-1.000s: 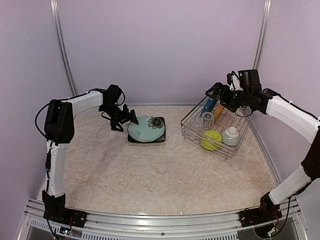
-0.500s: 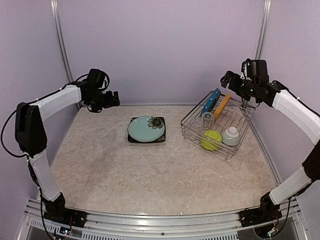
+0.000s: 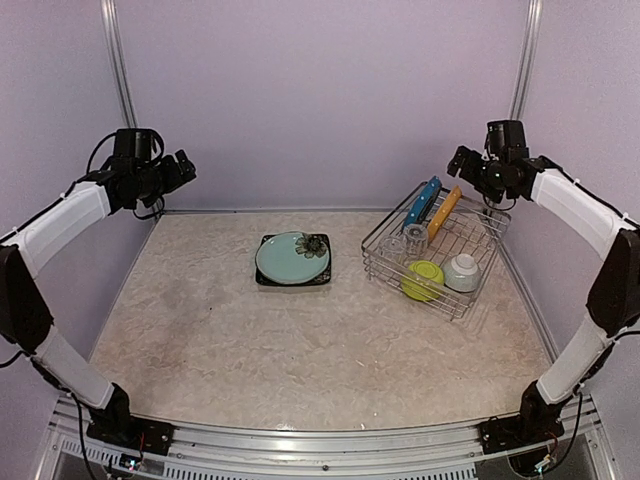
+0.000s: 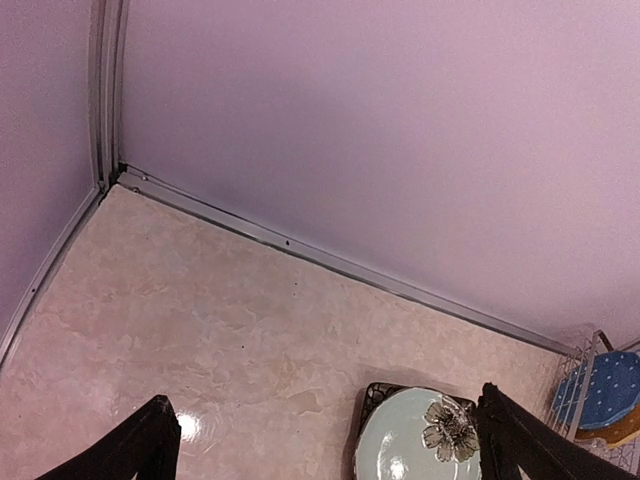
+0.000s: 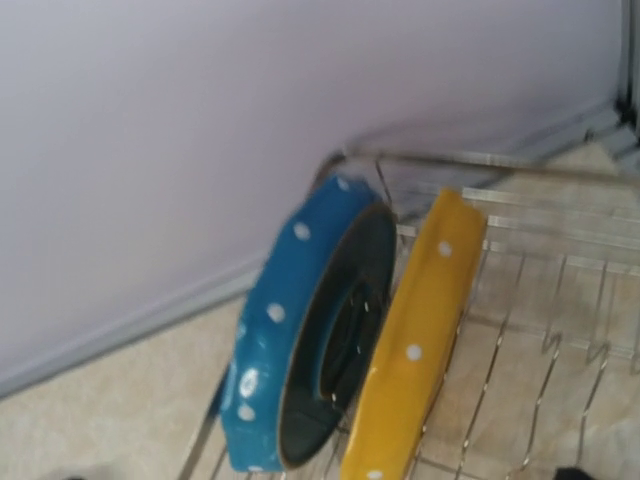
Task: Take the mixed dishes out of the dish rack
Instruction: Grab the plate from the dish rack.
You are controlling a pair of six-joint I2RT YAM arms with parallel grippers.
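As the pale marbled counter (image 3: 250, 360) runs back from the arm bases, the teal flowered plate (image 3: 290, 260) rests toward its back on the black square plate (image 3: 324, 279), well apart from the dish rack (image 3: 372, 262) at the right. In the rack's near end sit the lime-green bowl (image 3: 424, 278) and pale grey-green bowl (image 3: 462, 271) side by side, with two clear glasses (image 3: 416, 238) just behind. Farther back, the blue white-dotted plate (image 3: 424, 203) and yellow plate (image 3: 443, 212) stand on edge, leaning together. By the back wall, the left end effector (image 3: 182, 165) hangs high over the far-left corner and the right end effector (image 3: 458, 160) above the rack's far end, both spread wide, released, grasping nothing.
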